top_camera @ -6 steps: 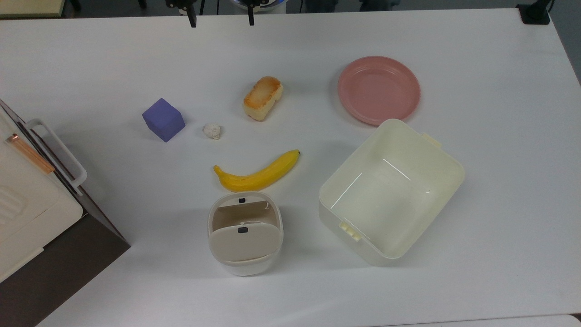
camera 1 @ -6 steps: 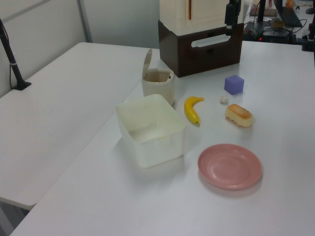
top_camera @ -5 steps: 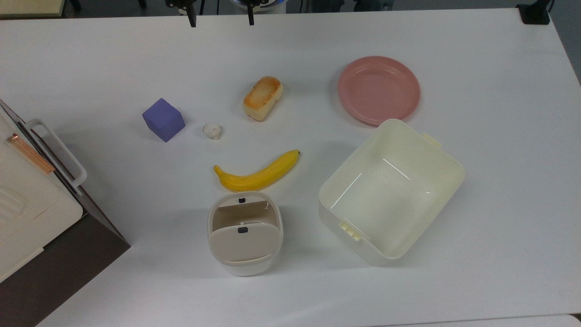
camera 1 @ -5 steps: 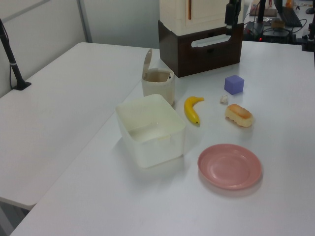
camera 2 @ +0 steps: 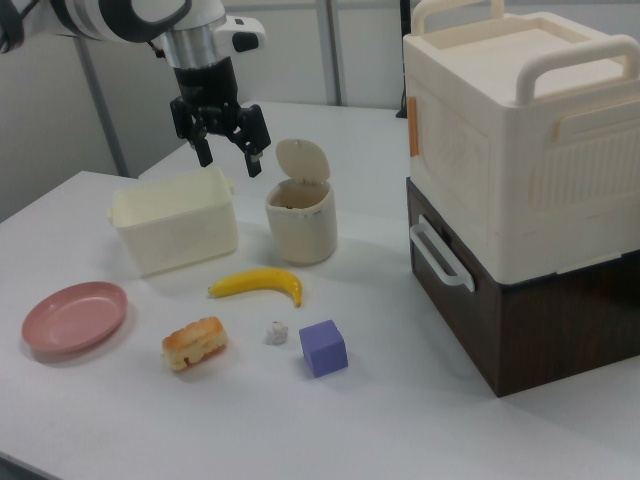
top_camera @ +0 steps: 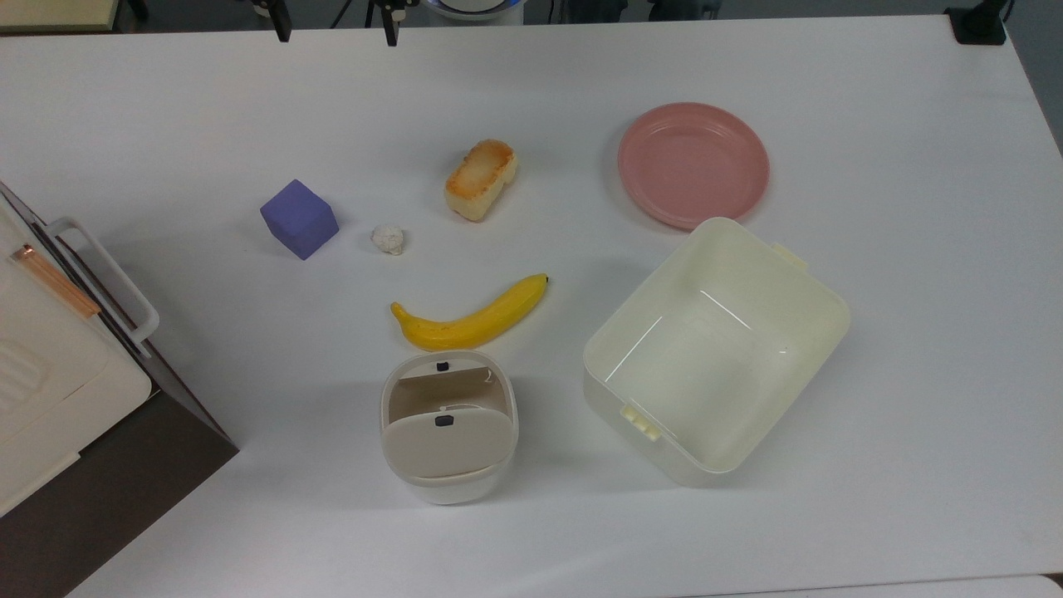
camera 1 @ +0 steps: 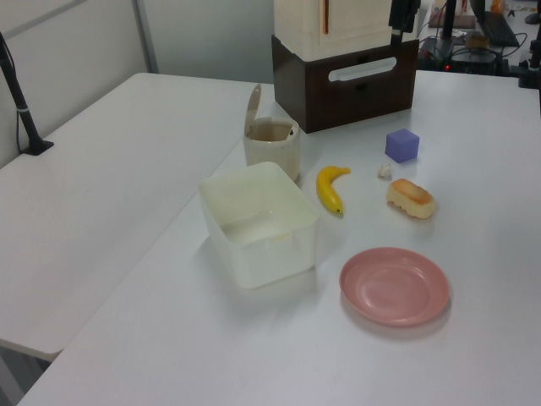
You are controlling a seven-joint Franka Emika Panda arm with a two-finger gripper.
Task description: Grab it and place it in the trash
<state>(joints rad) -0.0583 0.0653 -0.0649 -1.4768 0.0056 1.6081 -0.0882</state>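
The tiny white paper wad [top_camera: 388, 238] lies on the white table between the purple cube and the toasted bread, also seen as the wad [camera 1: 385, 171] and the wad [camera 2: 275, 332]. The trash bin [top_camera: 444, 448], white with a beige swing lid tipped partly open, stands below the banana in the top view; the bin [camera 2: 300, 225] stands behind the banana in the right view. My gripper [top_camera: 335, 33] hangs at the top view's upper edge, far from the wad. In the right view the gripper [camera 2: 228, 158] is high above the table, open and empty.
A purple cube [top_camera: 299, 218], a bread piece [top_camera: 480, 179], a banana [top_camera: 469, 320], a pink plate [top_camera: 693, 164] and a cream rectangular tub [top_camera: 631, 415] share the table. A large cream box on a brown base [top_camera: 50, 374] stands at the top view's left.
My gripper has shifted toward the top view's left along the upper edge, still open. The objects on the table have not moved.
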